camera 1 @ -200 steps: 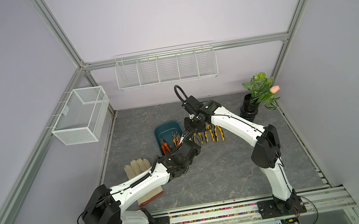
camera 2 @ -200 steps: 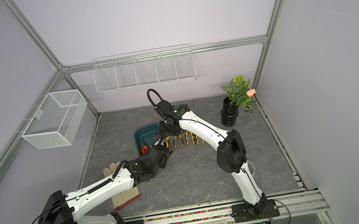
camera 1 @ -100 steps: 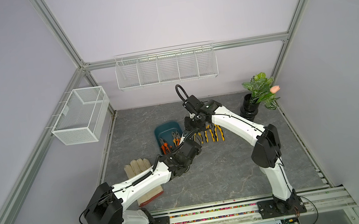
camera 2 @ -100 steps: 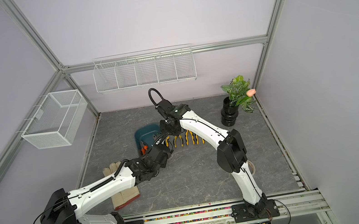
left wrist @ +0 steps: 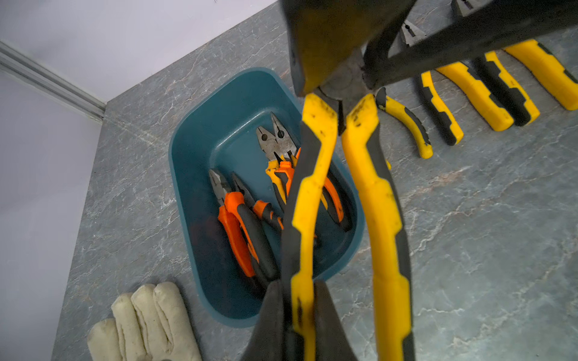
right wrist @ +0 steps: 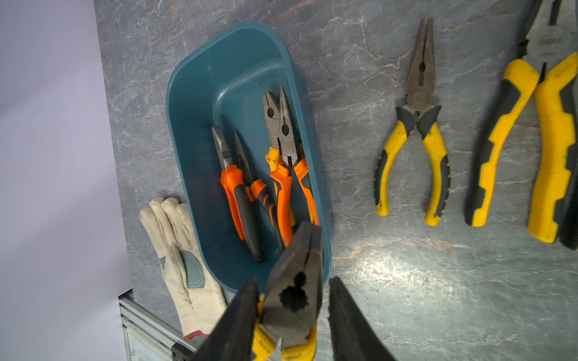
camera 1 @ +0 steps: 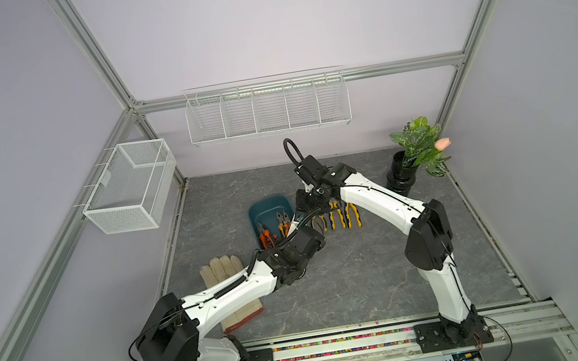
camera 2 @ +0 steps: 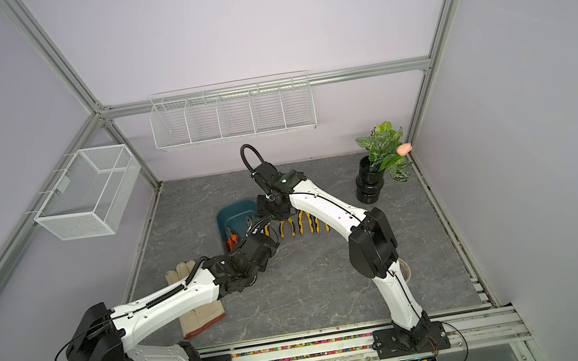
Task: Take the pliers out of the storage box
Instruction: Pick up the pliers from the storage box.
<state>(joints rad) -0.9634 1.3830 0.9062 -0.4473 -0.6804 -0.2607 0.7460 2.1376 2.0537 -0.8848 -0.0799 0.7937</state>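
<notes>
in the last second little has been moved — the left gripper (left wrist: 297,286) and right gripper (right wrist: 294,281) are still kept at the right edge of the storage box (camera 1: 268,207). at the left a work glove (camera 1: 221,271) is laid beside it; orange-handled pliers (right wrist: 240,200) are left inside. one handle of the lifted yellow pliers (left wrist: 375,193) is clamped by the left gripper; their head is straddled by the right one — fingers spread, gap visible. further right, yellow-handled pliers (camera 1: 340,216) are lined up on the table (camera 1: 371,285).

Lavender walls (camera 1: 257,21) with aluminium framing (camera 1: 296,81) enclose a grey marbled tabletop (camera 1: 371,285), with a white wire rack (camera 1: 267,111) on the rear wall, a mesh basket (camera 1: 131,188) at one side and a potted plant (camera 1: 414,156) in a rear corner.
</notes>
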